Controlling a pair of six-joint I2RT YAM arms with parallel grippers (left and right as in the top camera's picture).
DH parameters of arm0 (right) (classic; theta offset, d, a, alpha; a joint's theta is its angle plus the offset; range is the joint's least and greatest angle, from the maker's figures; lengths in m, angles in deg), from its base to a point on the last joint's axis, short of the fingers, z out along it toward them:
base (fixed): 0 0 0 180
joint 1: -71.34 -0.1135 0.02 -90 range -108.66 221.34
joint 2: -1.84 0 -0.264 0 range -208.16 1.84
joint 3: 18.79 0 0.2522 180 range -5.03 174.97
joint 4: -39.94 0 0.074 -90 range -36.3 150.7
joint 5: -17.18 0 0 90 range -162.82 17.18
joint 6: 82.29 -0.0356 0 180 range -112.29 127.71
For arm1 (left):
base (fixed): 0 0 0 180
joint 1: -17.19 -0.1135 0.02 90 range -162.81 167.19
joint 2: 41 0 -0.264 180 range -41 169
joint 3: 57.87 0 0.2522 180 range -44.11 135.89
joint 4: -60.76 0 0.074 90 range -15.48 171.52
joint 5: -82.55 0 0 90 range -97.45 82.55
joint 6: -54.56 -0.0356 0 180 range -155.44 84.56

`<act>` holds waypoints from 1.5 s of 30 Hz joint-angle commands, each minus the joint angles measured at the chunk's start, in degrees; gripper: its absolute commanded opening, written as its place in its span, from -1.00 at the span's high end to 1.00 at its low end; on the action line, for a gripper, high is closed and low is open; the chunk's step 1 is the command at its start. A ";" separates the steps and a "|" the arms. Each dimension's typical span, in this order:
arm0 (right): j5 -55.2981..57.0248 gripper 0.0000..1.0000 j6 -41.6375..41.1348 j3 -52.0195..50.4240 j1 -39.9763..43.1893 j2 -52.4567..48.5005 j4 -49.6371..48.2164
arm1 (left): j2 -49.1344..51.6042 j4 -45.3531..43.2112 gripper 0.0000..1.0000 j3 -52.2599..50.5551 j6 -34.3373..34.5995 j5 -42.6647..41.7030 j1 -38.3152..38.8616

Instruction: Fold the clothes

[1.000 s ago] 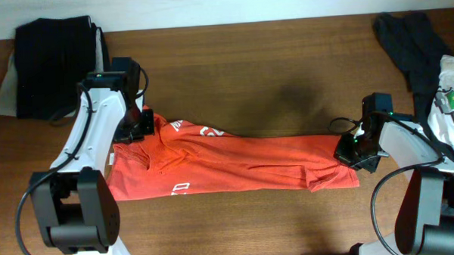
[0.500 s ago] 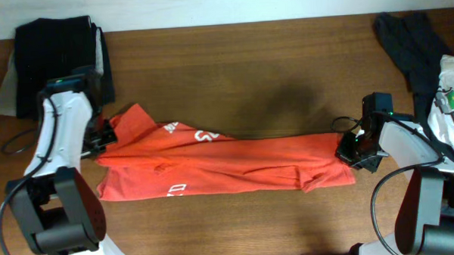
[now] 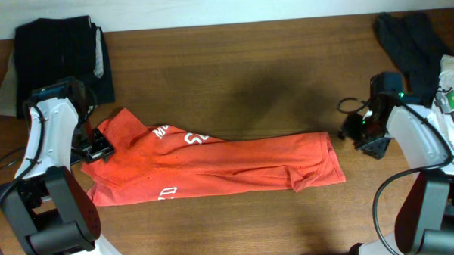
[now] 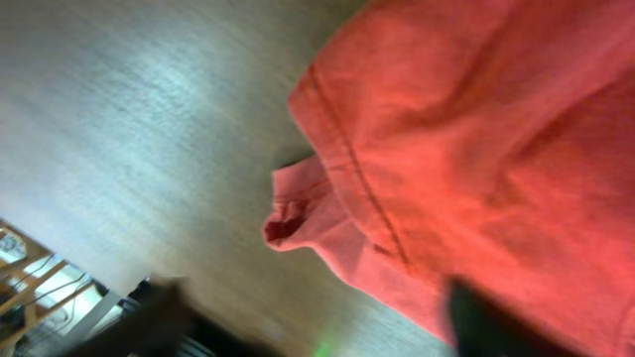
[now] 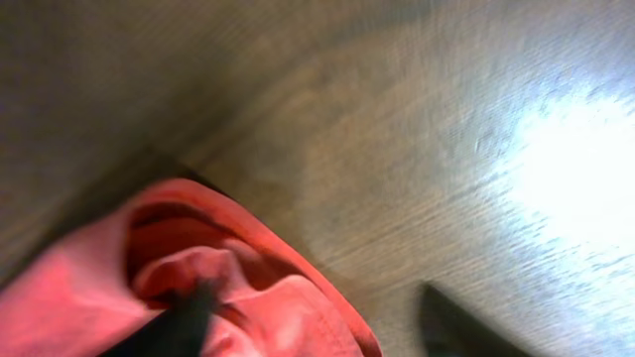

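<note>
T-shirt [image 3: 213,162] shifted left, now released, lying on table [image 3: 248,74]. Left gripper [image 3: 97,147] and right gripper [image 3: 361,134] both stand wide, empty.

The T-shirt [image 3: 213,162] lies across the tabletop [image 3: 248,74], left end effector [image 3: 99,149] at its left edge, right end effector [image 3: 357,130] just beyond its right end

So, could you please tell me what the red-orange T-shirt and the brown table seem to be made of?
Red-orange short-sleeved T-shirt: soft matte knit, probably cotton; it creases limply and shows stitched hems. Brown table: wood or wood-look laminate, satin; grain lines, soft glare.
</note>
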 commanded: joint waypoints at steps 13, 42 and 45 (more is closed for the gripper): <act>-23.82 -0.98 26.93 -2.62 7.63 -0.28 4.35 | -1.29 -5.66 -0.99 3.93 -9.81 -20.17 0.09; -22.75 -0.97 23.52 -3.54 3.91 -0.20 -4.42 | -1.29 -5.22 -0.99 3.91 -9.81 -20.17 0.13; -21.35 -0.97 24.33 -4.00 6.19 -0.63 -4.42 | -1.29 -5.42 -0.99 3.93 -9.81 -20.17 0.13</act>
